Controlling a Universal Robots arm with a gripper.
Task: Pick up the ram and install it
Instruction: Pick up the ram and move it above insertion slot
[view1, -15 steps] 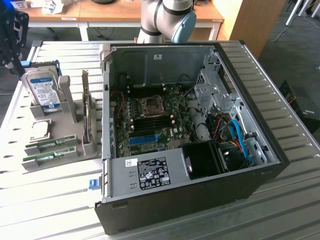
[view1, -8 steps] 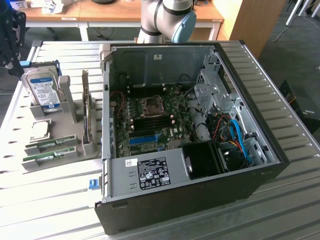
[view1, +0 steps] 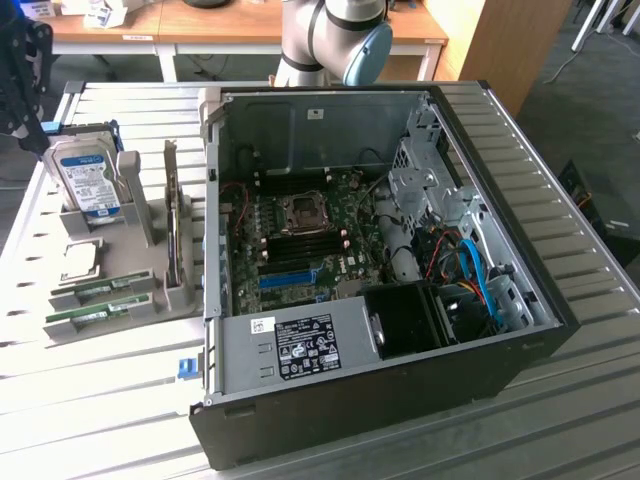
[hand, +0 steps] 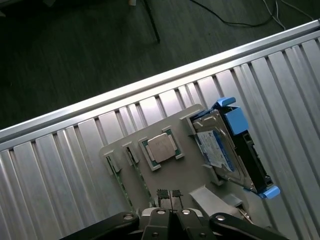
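Two long green ram sticks lie side by side in slots of a grey holder tray (view1: 140, 255) at the exterior view's left, one (view1: 103, 290) behind the other (view1: 98, 315). I cannot tell which one the task means. In the wrist view they show edge-on (hand: 117, 177) (hand: 140, 175) on the same tray (hand: 185, 170). My gripper (hand: 172, 196) hangs above the tray, well away from the sticks and not touching them. Its fingers are shut together with nothing between them. The open computer case (view1: 380, 390) shows its motherboard (view1: 300, 235) with dark memory slots (view1: 300, 248).
On the tray also sit a CPU chip (hand: 162, 148) and a hard drive in a blue bracket (hand: 227, 150). A blue slot (view1: 290, 276) lies on the motherboard. The ribbed metal table (view1: 560, 150) ends in a rail (hand: 150, 85), with dark floor beyond. The arm's body (view1: 335, 40) stands behind the case.
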